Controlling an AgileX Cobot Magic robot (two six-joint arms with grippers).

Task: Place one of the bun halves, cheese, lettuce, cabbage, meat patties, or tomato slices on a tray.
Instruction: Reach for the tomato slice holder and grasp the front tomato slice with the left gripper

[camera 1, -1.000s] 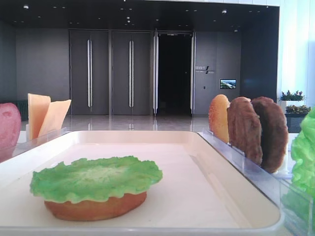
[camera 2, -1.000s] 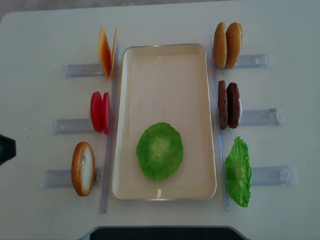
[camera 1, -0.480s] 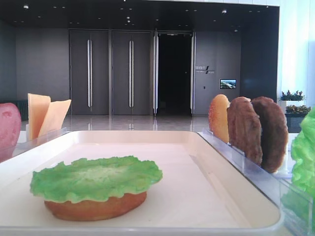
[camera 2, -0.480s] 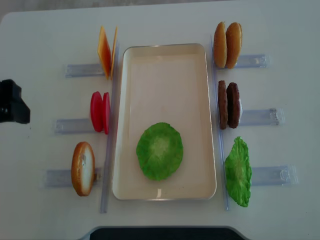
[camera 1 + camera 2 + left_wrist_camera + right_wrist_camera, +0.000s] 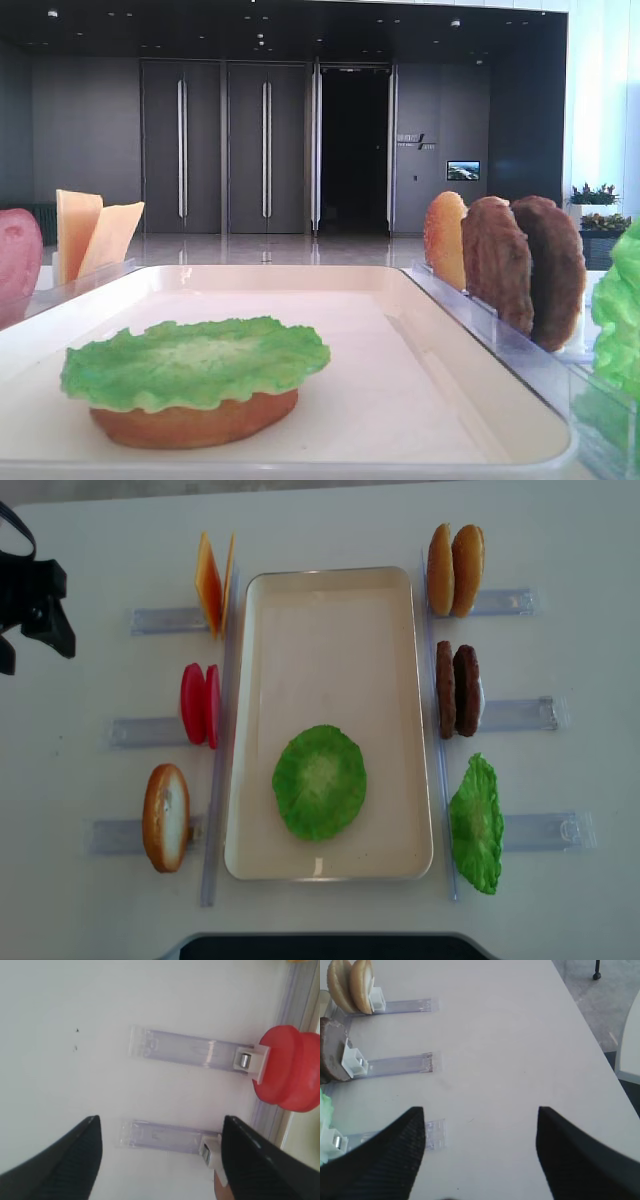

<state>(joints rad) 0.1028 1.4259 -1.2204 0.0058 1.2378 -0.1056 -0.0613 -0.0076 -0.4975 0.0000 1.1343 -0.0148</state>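
This looks like the lobby or open hall of an office or commercial building, fitted out as a robot demonstration or data-collection spot. Behind the white table (image 5: 330,520) stands a dark grey wall with tall double doors (image 5: 225,148) carrying long vertical metal handles, an open dark doorway (image 5: 353,150), small wall signage and a little lit screen (image 5: 463,171). Recessed spotlights dot the black ceiling, the polished floor reflects the doors, and potted plants (image 5: 594,196) sit by a bright window on the right. The table itself carries toy burger parts stood in clear plastic racks (image 5: 160,619) around a cream tray (image 5: 330,580), a staged rather than working kitchen setup
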